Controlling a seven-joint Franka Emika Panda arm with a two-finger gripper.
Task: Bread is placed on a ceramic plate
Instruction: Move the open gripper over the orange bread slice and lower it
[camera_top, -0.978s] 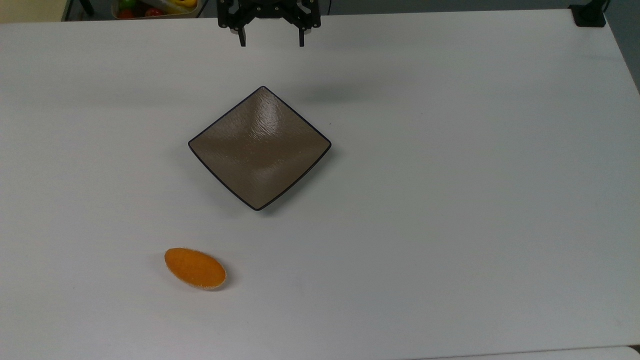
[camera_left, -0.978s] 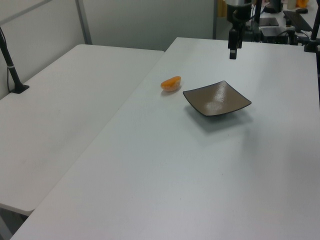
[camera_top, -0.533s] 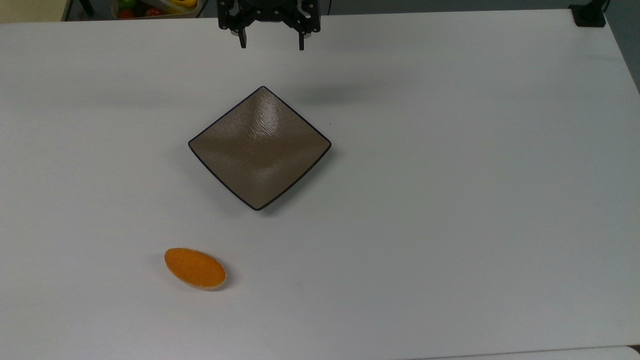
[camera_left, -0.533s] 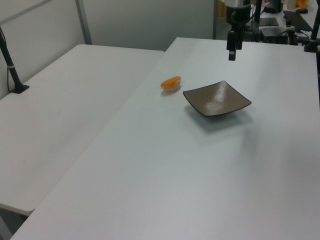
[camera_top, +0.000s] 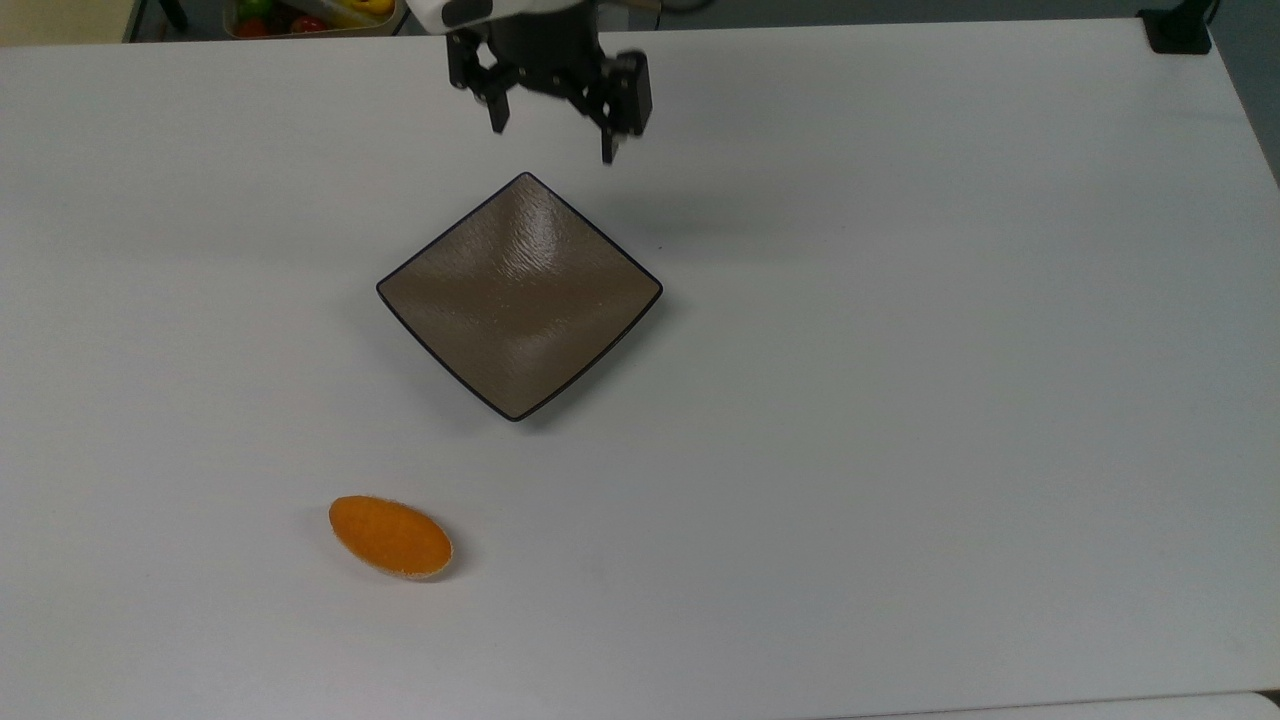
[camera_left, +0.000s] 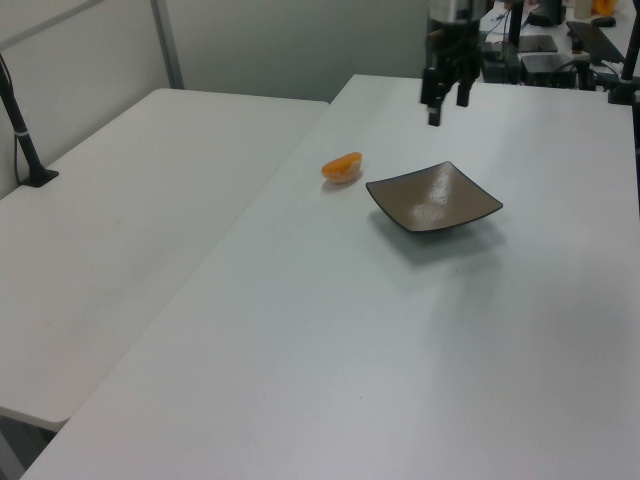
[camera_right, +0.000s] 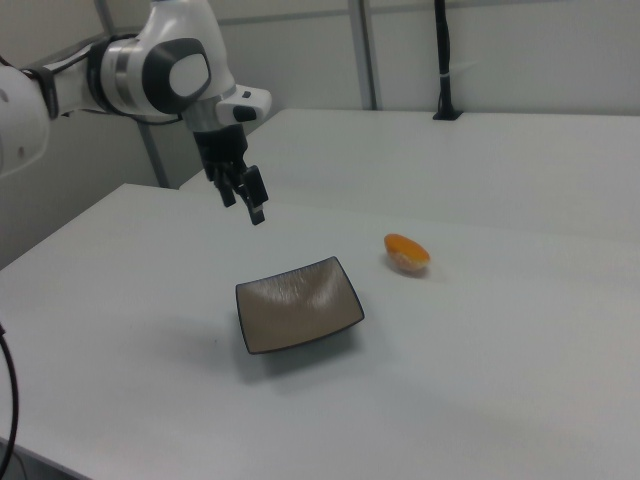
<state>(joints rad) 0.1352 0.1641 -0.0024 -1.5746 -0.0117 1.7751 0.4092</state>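
- One arm on show, and its jaws (camera_top: 555, 140) hang in the air with the two fingers spread wide apart, nothing between them.
- One ceramic plate (camera_top: 519, 293), square and glossy brown-grey with a thin dark rim, sits on the counter (camera_top: 900, 400) below the jaws; in the top view its nearest corner lies just under the fingertips, not touching them.
- One bread (camera_top: 390, 537), orange on top with a pale crumbly edge, lies flat on the counter beyond the plate from the jaws, well apart from both.
- In the right view the jaws (camera_right: 248, 202) hover above and to the right view's left of the plate (camera_right: 298, 304), with the bread (camera_right: 406, 253) out past the plate's far corner.
- In the left view the jaws (camera_left: 441, 105) hang over the counter behind the plate (camera_left: 434, 198); the bread (camera_left: 342, 167) rests near the plate's corner on the left view's left.
- The counter is plain white and matte, with a second white table (camera_left: 120, 240) butted alongside it.
- Pale partition walls (camera_right: 520, 50) stand behind, and a container of coloured items (camera_top: 310, 15) peeks past the counter's far edge.
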